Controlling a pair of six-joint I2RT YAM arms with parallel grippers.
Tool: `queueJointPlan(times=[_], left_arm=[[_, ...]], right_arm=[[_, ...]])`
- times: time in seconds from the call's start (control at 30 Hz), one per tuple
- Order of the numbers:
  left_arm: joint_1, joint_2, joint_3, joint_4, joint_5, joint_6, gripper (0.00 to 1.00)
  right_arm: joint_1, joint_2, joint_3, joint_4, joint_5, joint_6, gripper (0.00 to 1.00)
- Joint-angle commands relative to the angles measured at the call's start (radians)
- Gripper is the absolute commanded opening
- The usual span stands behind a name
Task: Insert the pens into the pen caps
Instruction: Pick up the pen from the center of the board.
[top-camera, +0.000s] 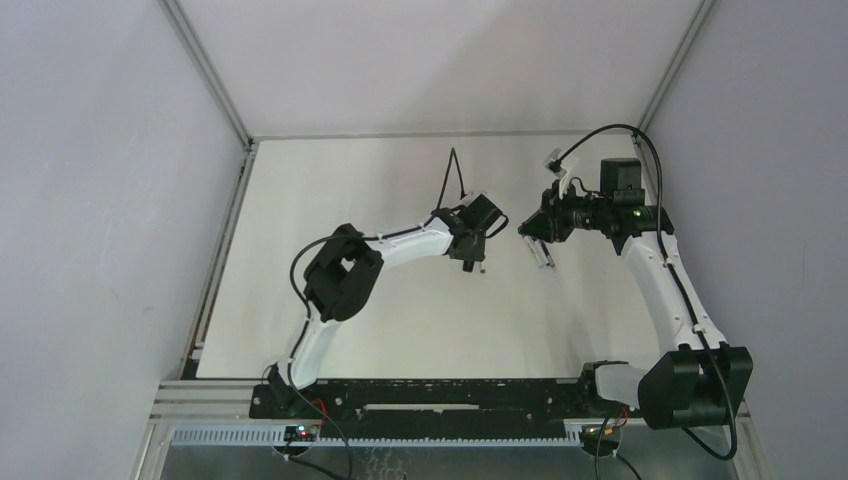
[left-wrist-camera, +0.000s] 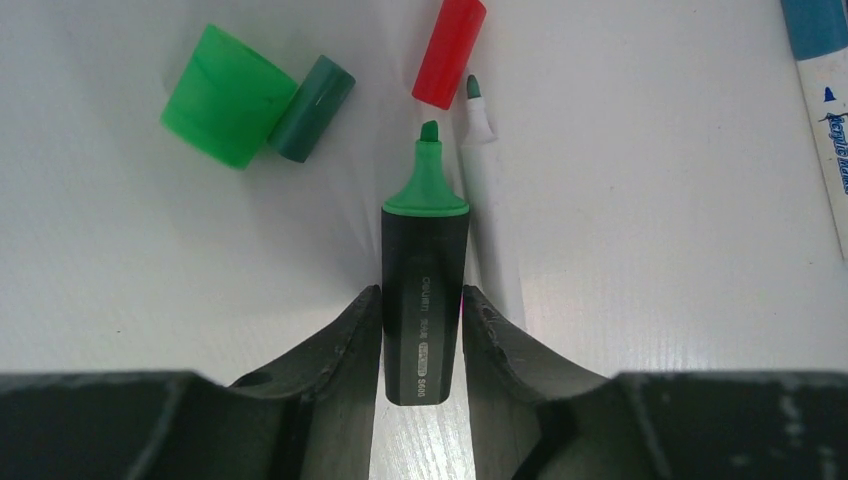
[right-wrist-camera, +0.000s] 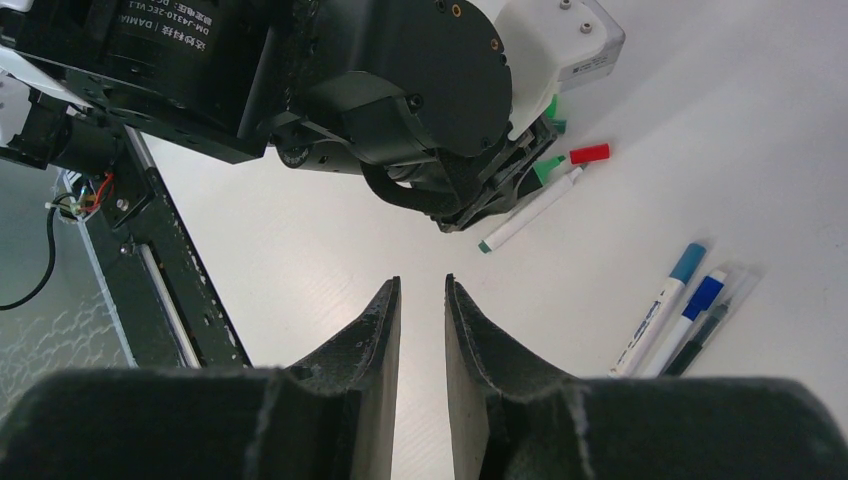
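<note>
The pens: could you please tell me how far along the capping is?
Done: the light-blue-capped pen and the dark-blue-capped pen look capped. In hand: the left gripper clamps the uncapped black highlighter, the big green cap lying loose. Left: that highlighter and the white green-tipped pen; the dark green cap and red cap lie loose. The right gripper is empty.

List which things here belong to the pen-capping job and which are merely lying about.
Job in hand: black highlighter in the left pincer; large green cap; dark green cap; red cap; uncapped white pen.
Lying about: three pens grouped aside, two clearly capped; black mounting rail.
</note>
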Motion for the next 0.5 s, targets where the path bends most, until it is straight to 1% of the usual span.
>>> queueJointPlan(times=[0.0, 0.23, 0.3, 0.37, 0.47], left_arm=[[0.006, 0.01, 0.011, -0.04, -0.011, 0.006, 0.39], [0.006, -0.027, -0.047, -0.049, -0.027, 0.022, 0.32], [0.006, -0.051, -0.082, -0.041, -0.033, 0.027, 0.29], [0.006, -0.092, -0.135, -0.004, -0.024, 0.037, 0.23], [0.003, -0.192, -0.266, 0.103, -0.001, 0.045, 0.17]], right_arm=[[0.004, -0.007, 0.0, 0.0, -0.009, -0.012, 0.29], [0.001, -0.006, 0.001, -0.001, -0.015, -0.01, 0.29], [0.0, -0.004, 0.001, -0.001, -0.019, -0.011, 0.29], [0.0, -0.003, 0.0, -0.003, -0.024, -0.012, 0.29], [0.0, -0.003, 0.001, -0.006, -0.035, -0.015, 0.29]])
